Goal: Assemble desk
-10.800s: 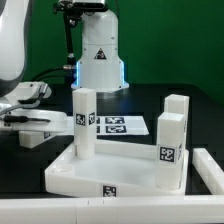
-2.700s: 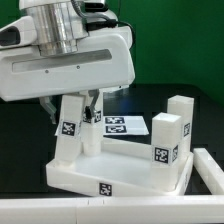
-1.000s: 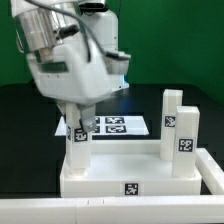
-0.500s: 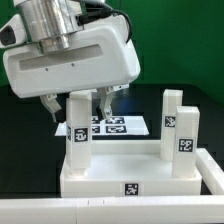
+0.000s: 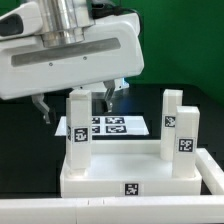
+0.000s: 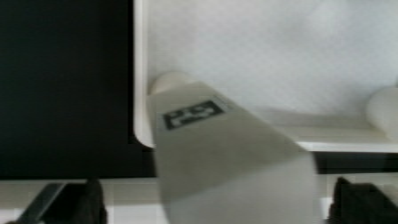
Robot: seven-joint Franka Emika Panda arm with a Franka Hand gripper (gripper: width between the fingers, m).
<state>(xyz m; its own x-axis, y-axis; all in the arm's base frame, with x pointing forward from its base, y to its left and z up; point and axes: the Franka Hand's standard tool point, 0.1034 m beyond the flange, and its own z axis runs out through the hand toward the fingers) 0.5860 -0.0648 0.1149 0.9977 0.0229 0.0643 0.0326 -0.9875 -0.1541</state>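
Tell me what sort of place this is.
Probably a robotics lab test bench. A robot arm's gripper, jaws open, hangs over a black table. On it sit a white desk tabletop with legs bearing marker tags, and a marker board behind.

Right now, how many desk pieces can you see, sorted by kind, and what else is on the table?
Desk tabletop: 1
Desk legs standing upright on the tabletop: 4, two at the exterior view's left and two at its right
Marker board: 1
Total: 6 things. The open gripper hangs over the front left leg, holding nothing.
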